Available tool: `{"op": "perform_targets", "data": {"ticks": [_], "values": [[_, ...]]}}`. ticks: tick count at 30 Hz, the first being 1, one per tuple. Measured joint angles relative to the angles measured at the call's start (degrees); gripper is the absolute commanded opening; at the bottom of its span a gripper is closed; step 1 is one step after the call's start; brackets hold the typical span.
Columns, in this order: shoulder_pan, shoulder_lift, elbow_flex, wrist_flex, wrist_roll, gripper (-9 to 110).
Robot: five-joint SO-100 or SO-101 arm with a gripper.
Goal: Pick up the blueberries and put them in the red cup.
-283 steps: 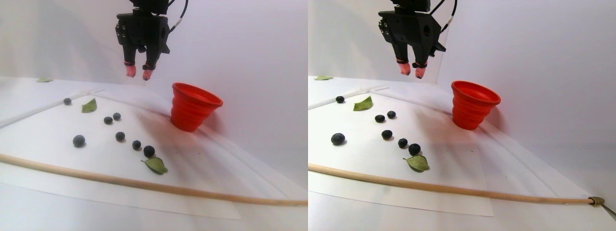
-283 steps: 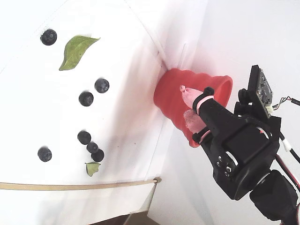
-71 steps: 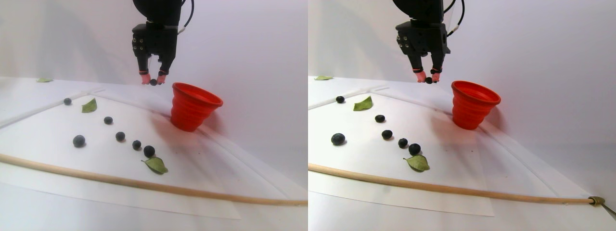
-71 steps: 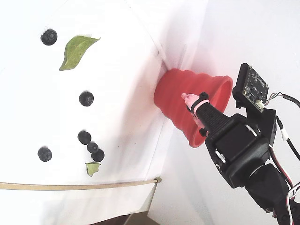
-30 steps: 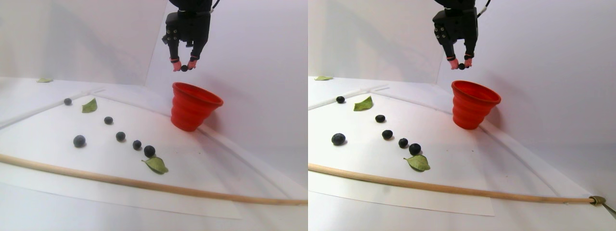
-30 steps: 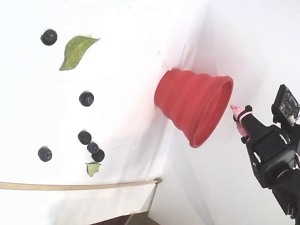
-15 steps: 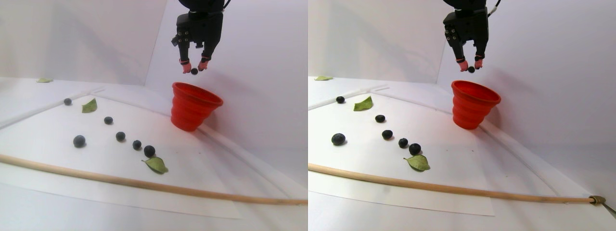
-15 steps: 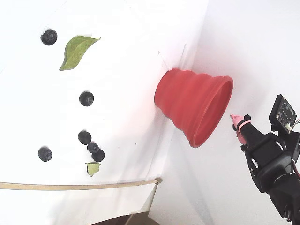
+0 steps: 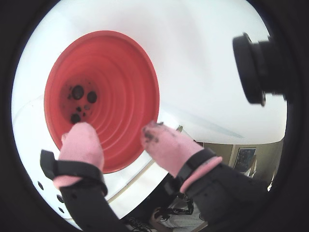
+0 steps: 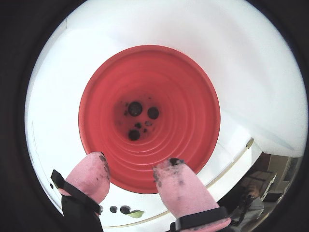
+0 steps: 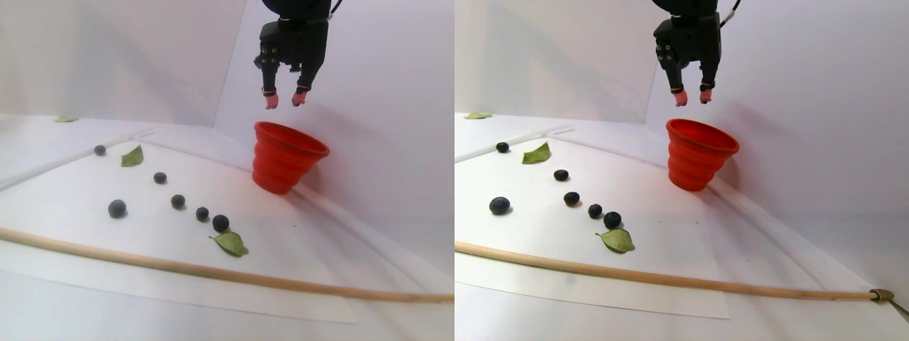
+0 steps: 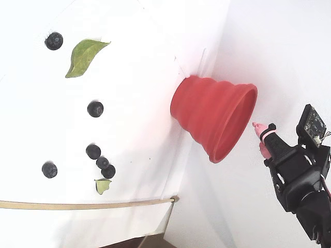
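1. Hovering above the red cup [image 10: 149,118], the hand [image 10: 131,176] has its pink fingertips [image 10: 176,181] spread apart with nothing between them; both wrist views show an empty gap over the cup's near rim.

2. Inside the cup, several blueberries [image 10: 135,108] lie on the floor in the wrist views. From the hand in that view, they sit toward 12 o'clock, well below the fingertips.

3. On the desk [image 11: 85,234], six more blueberries [image 11: 116,208] lie loose in the left half of the stereo pair view, well apart from the cup, out toward 8 o'clock from it. The hand [image 11: 283,100] hangs at about 12 o'clock over the cup's [image 11: 288,167] rim there.

4. Risk, as I judge it: the fingertips carry dark smears of juice, so the next berry may stick to a pad or be crushed if squeezed hard.

5. Another risk: two berries [image 12: 105,167] lie touching or nearly so beside a small green leaf [image 12: 103,185] in the fixed view; a descent there could nudge one away or pinch the leaf as well.

6. A third: the cup [image 12: 214,121] looks soft and light, so a low sweep of the hand [image 12: 262,136] on its way out could tip it and spill what is in it.

7. A wooden rod [image 11: 213,272] lies across the front of the desk; the berries could roll against it if knocked.
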Motion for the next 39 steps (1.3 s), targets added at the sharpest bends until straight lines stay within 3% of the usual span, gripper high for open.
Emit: {"op": "perform_targets", "data": {"ticks": [39], "values": [[-8.2,10.8,13.6,2.8,11.0,18]]}}
